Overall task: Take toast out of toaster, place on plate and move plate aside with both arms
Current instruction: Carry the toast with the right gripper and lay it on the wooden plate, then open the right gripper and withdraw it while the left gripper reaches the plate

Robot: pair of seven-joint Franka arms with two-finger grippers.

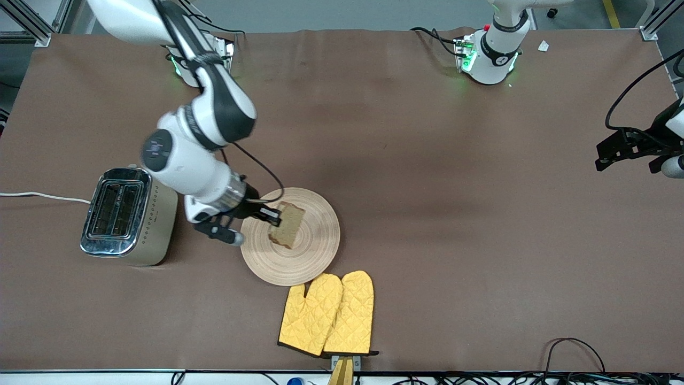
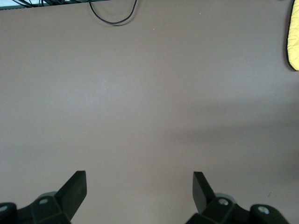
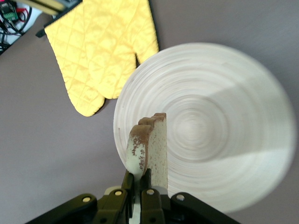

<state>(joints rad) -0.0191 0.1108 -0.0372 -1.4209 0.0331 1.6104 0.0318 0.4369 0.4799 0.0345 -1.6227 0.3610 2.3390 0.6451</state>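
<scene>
The right end effector (image 1: 269,213) is clamping the toast (image 1: 287,224) over the plate (image 1: 310,251); the left end effector (image 2: 139,193) (fingers apart) is waiting over bare table (image 1: 454,214).

Brown tabletop (image 1: 427,160), matte cloth-like cover, edge to edge. Directly on it: chrome toaster (image 1: 125,216) toward the right arm's end, white cord (image 1: 43,196) trailing off it. Round wooden plate (image 1: 299,243) beside the toaster, near the middle. Yellow oven mitts (image 1: 328,315), a pair side by side, just beside the plate, nearer the front camera. Both arm bases along the top edge.
</scene>
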